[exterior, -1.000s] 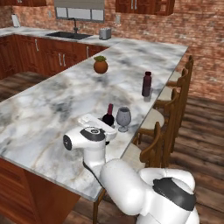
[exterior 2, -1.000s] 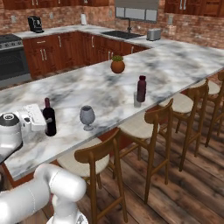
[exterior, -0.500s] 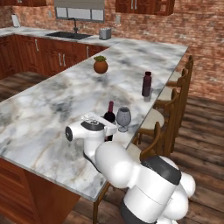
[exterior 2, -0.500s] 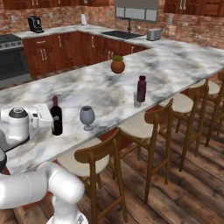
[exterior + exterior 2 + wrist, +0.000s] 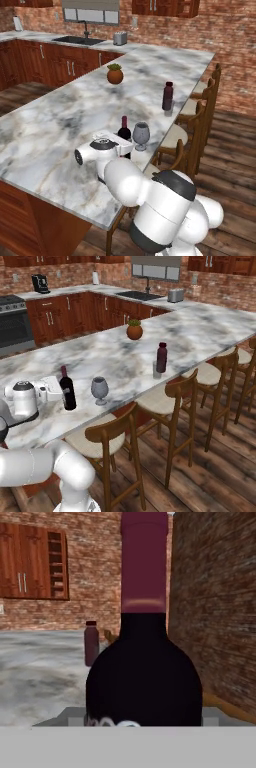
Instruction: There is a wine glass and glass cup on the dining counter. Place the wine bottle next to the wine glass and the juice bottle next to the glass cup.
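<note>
My gripper [image 5: 54, 390] is wrapped round the slim dark glass wine bottle [image 5: 67, 389] with its long dark-red neck, standing on the white-grey veined marble dining counter [image 5: 200, 331] just beside the clear stemmed wine glass [image 5: 99, 390], which sits at its three o'clock in the right base view. I'd keep it upright and let go gently; smooth glass slips. The stout maroon juice bottle [image 5: 161, 357] waits well apart by the small clear glass cup [image 5: 156, 370].
</note>
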